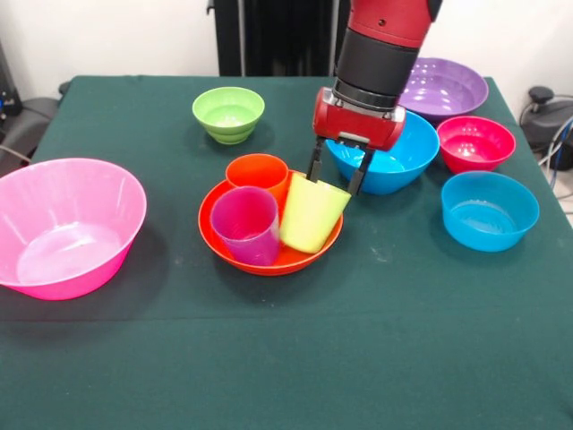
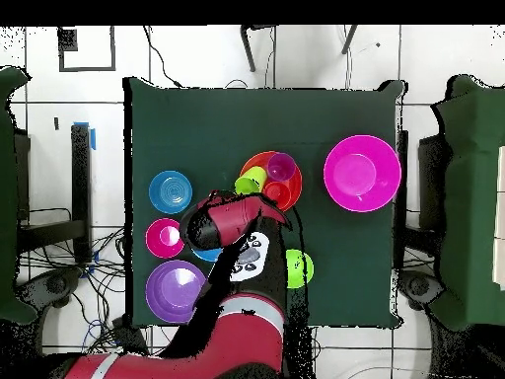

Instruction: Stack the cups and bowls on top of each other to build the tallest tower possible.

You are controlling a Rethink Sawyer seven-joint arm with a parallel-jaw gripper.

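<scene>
My gripper hangs over the right side of the big orange bowl, its fingers on either side of the lime green cup's rim and open. That cup is tilted, with its base inside the bowl. An orange cup and a purple cup stand upright in the same bowl. The overhead view shows the lime cup, purple cup and orange cup together, with the arm covering the gripper. No tower stands.
A big pink bowl sits at the left and a small green bowl behind the cups. On the right are a big blue bowl, a purple bowl, a small red bowl and a light blue bowl.
</scene>
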